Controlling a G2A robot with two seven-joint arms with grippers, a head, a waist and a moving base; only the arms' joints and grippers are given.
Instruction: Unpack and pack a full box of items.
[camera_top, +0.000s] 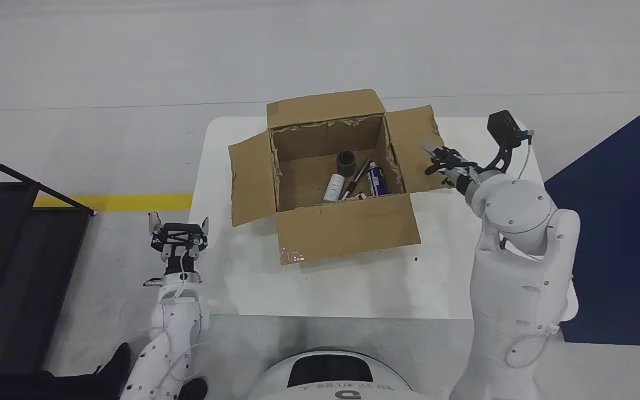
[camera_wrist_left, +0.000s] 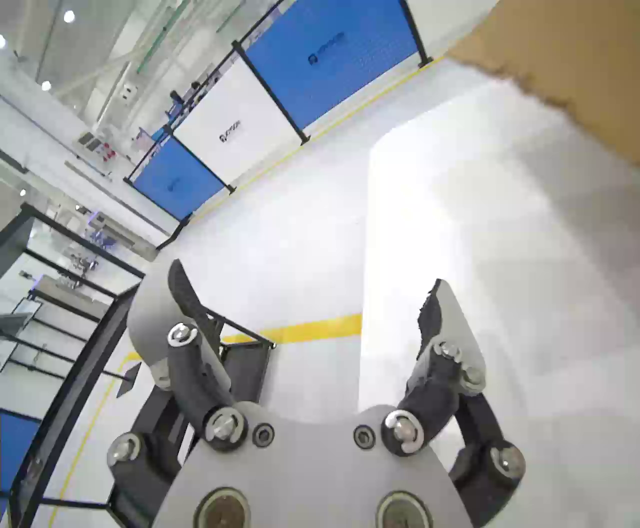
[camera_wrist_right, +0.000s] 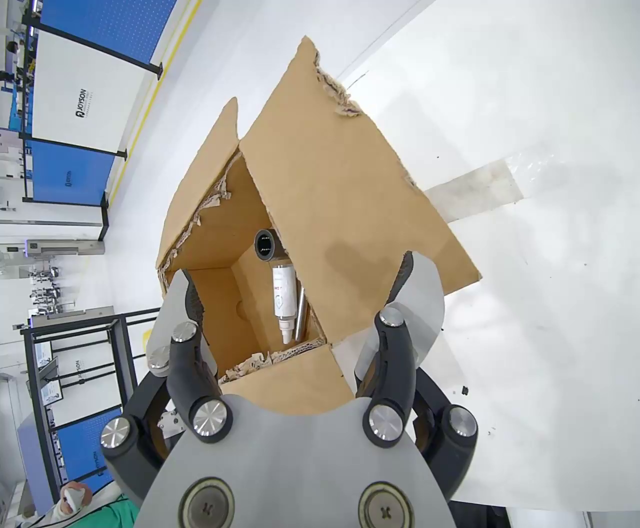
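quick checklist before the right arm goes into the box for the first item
1. Box open, flaps folded out: ok.
2. Right gripper open and empty: ok.
3. Right gripper over the box opening: not ok. It sits at the outer edge of the right flap, so it must first clear that flap.
4. A target in sight: ok. The white bottle and the black cylinder are in the box.
5. Left gripper out of the way: ok. It is open, empty, and beyond the table's left edge.
6. Full count of items in the box: cannot tell, since the flap and walls hide part of the floor.
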